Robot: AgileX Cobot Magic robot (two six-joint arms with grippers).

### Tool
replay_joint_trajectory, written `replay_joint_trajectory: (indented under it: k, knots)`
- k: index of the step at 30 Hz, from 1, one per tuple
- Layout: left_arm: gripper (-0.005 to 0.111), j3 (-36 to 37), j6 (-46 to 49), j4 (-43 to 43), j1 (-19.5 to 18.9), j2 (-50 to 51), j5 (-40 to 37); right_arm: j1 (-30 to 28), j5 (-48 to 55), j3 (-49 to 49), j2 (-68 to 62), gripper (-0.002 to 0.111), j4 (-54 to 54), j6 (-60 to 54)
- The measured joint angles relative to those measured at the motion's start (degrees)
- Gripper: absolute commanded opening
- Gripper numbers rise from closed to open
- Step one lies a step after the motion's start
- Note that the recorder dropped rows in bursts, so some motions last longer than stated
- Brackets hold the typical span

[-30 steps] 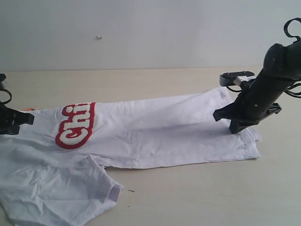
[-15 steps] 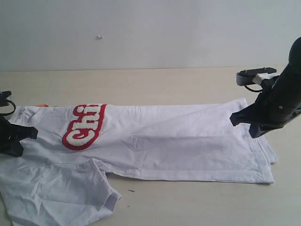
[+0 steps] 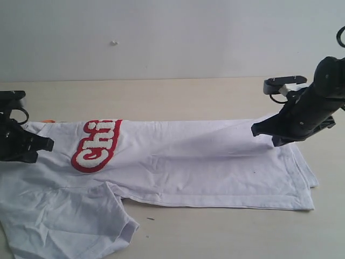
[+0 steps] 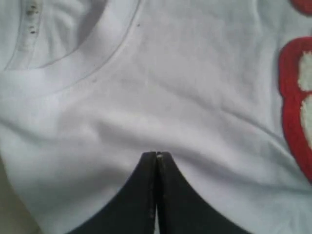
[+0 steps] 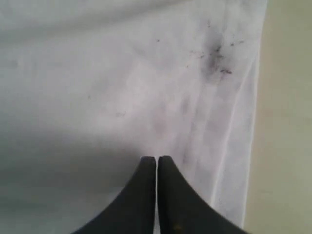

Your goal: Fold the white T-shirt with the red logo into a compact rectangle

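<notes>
White T-shirt lies across the table, seemingly halved lengthwise through the red logo. At nine o'clock the left gripper is pressed together by the collar. A sleeve juts at seven. At three, the right gripper is closed over the hem. Crosswise folds likely remain.

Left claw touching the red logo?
Apart. The left wrist view shows the shut left claw over plain white shirt, with a stretch of bare cloth between its tips and the logo.
</notes>
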State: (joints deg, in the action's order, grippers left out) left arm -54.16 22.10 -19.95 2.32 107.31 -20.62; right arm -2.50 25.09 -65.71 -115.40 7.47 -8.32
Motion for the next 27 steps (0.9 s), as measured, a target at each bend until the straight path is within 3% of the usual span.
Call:
replay_joint_trajectory:
  k: [5,13,16,23,27]
  knots:
    - [0.000,-2.01,0.37,1.06,-0.27,4.46,0.28,0.00,3.50,-4.07,-3.73,0.000,-1.93,0.00]
    - [0.000,-3.09,-0.73,-1.81,-5.31,5.13,-0.92,0.00,4.41,-4.73,-4.06,0.000,-5.71,3.64]
    - [0.000,-3.09,3.23,-4.62,-5.59,3.84,-3.67,0.00,4.54,-4.73,-4.06,0.000,-5.74,3.76]
    - [0.001,-3.09,15.44,-13.69,1.04,-6.89,-7.82,-0.11,6.40,-4.60,-2.11,0.000,-5.05,2.95]
    - [0.023,-3.09,18.43,-13.38,6.42,-11.89,-14.84,-0.19,6.44,-4.60,0.83,0.000,-2.03,2.23]
